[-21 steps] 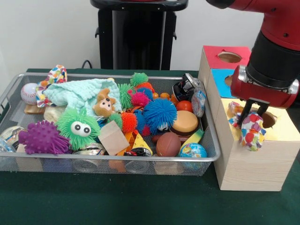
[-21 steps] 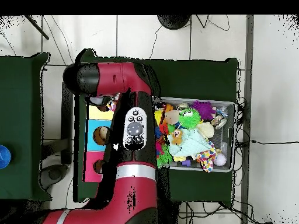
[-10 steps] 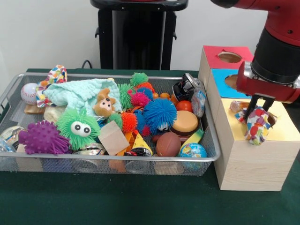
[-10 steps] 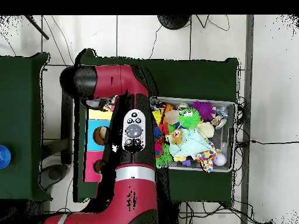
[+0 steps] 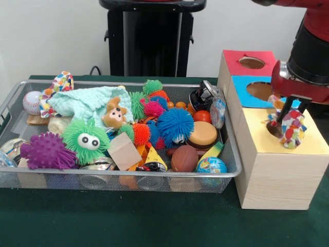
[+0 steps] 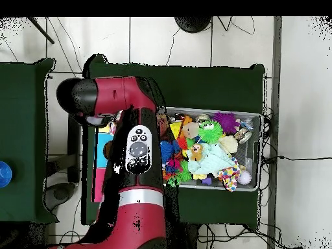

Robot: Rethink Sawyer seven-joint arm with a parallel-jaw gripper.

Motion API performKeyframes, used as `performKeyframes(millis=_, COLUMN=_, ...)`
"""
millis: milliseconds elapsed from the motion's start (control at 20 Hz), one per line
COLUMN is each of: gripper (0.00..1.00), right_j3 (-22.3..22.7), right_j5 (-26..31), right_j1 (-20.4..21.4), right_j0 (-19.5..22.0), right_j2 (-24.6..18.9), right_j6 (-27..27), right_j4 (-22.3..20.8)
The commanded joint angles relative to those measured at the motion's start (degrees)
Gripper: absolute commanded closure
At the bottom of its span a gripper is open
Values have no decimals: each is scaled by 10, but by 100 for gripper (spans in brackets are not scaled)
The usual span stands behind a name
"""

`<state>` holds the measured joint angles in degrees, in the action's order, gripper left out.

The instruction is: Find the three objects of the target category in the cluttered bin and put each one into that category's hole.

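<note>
The red and black arm (image 6: 133,168) lies across the middle, covering most of the coloured box (image 6: 102,165); only a blue and pink strip of the box shows just beside the arm. On the arm's other side sits the wire bin (image 6: 254,117) full of toys, on the dark green surface (image 6: 214,81). In the bin, a green fuzzy ball (image 6: 210,131) lies near a purple spiky ball (image 6: 226,120).
</note>
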<state>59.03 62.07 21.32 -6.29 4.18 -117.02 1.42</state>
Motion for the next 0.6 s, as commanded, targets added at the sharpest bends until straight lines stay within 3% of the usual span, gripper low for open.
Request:
performKeyframes(millis=50, gripper=100, right_j3=97, right_j5=20, right_j1=-8, right_j0=-12, right_j2=-51, right_j6=-46, right_j4=13)
performKeyframes(millis=600, gripper=100, right_j3=118, right_j5=-72, right_j1=-35, right_j0=-31, right_j2=-43, right_j6=-83, right_j4=15)
